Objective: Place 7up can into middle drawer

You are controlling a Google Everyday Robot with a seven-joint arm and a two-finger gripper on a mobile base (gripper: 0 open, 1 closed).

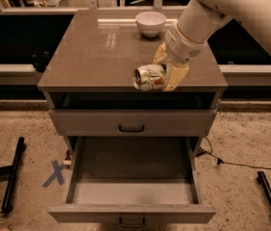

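Cabinet with a brown top (92, 57) stands in the middle of the room, seen from the front and slightly above. A thick white robot arm (231, 4) reaches in from the upper right and bends down toward the front right part of the top. At its end the gripper (168, 69) has two pale yellow fingers (176, 77) clamped on a 7up can (148, 77), one finger behind the can and one in front of it. The can lies on its side, silver end facing left, white and green label showing, right at the front edge of the top. I cannot tell whether it touches the surface or is held just above it.

A white bowl (150, 23) sits upright near the back edge of the top, well apart from the can.

Below the top, the upper drawer front (92, 121) is closed, with a small dark handle at its centre. Beneath it the middle drawer (130, 177) is pulled far out toward me, its plain grey floor in full view, directly below the can.

On the speckled floor, a blue tape cross (55, 173) lies left of the drawer, a black bar (13, 174) further left, and a thin cable (231, 163) on the right.
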